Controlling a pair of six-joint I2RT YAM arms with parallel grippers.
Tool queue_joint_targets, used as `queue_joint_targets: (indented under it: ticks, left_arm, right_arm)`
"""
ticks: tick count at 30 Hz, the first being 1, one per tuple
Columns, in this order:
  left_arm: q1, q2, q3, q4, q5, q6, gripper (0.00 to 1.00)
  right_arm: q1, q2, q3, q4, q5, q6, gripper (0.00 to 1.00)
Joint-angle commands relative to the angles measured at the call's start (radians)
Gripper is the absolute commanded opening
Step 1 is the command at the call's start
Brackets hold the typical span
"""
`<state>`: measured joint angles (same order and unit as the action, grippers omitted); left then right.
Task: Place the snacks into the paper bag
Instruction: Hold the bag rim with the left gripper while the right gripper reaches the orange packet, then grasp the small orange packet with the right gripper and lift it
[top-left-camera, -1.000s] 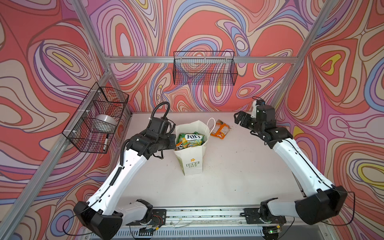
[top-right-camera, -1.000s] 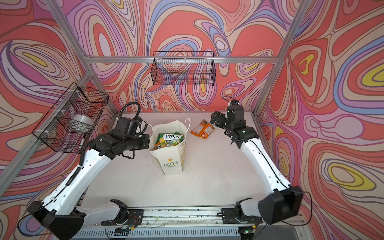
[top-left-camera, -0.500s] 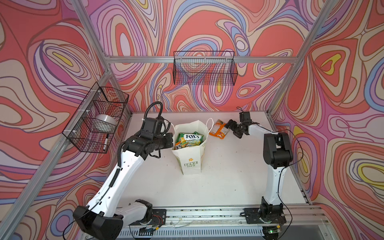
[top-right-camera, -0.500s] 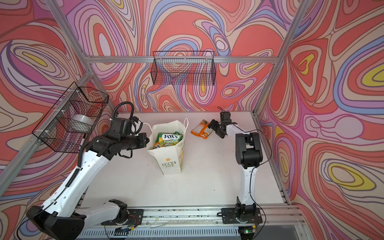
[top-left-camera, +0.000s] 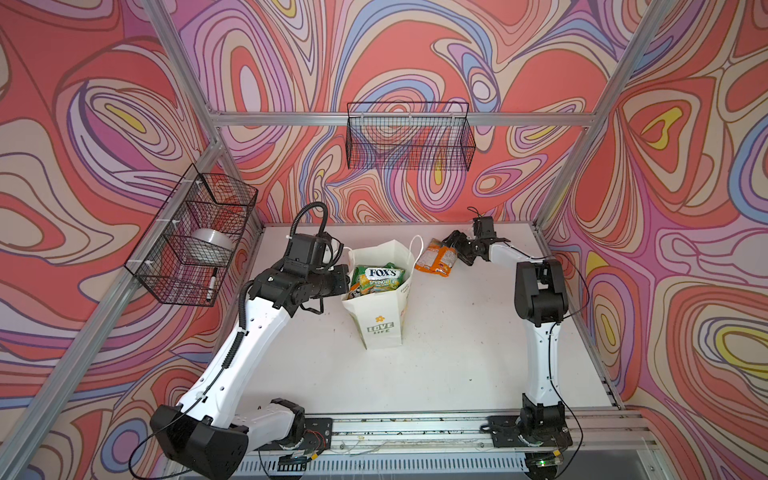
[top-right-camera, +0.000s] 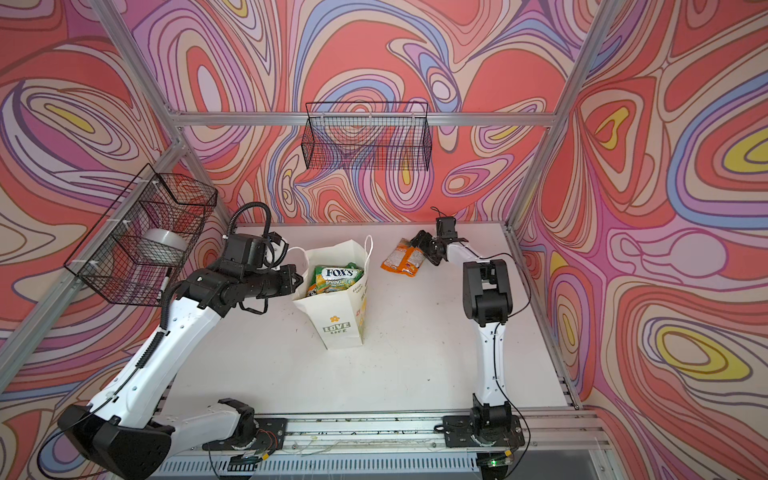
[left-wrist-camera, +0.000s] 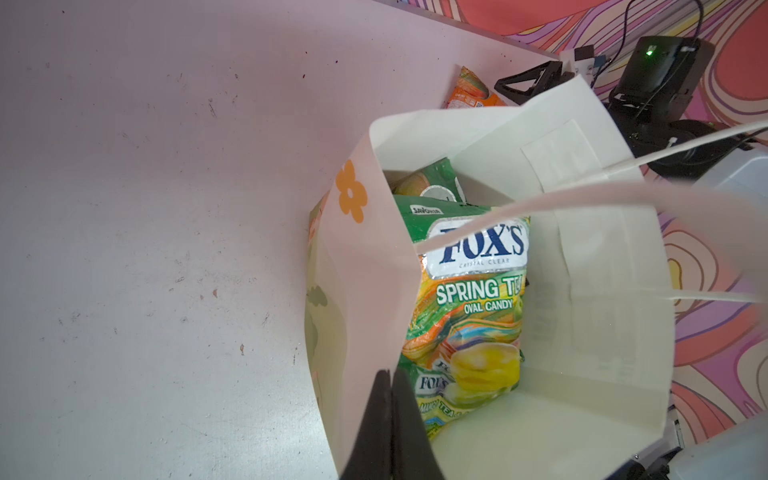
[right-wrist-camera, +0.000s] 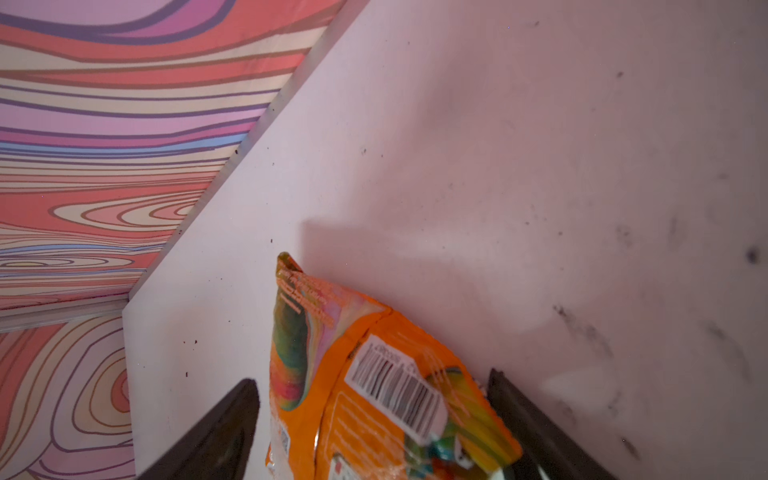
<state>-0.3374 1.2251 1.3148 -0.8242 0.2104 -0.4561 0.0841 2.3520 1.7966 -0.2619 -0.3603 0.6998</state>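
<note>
Orange packet (top-left-camera: 436, 259) between the right gripper's (right-wrist-camera: 372, 380) wide jaws

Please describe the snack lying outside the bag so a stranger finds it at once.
Start at the white paper bag standing mid-table. Behind it to the right lies the orange packet. The FOX'S packets inside are mostly green; only this one is outside the bag.

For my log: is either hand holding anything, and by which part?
The left hand pinches the paper bag by its top rim. The right hand is open around the orange packet, holding nothing.
</note>
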Motion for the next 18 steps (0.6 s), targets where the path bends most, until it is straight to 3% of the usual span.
queue_joint_targets:
  ticks: [1,9,18]
  left_arm:
    - [0.010,0.029,0.011,-0.033,-0.012,0.016,0.00]
    - [0.011,0.024,0.010,-0.030,-0.006,0.018,0.00]
    - [0.013,0.020,0.009,-0.027,0.006,0.020,0.00]
  right_arm:
    - [0.029,0.075,0.027,-0.128,0.027,-0.033,0.85]
    - [0.046,0.101,0.016,-0.090,-0.030,-0.028,0.58]
    - [0.045,-0.013,-0.069,0.022,-0.078,-0.006,0.22]
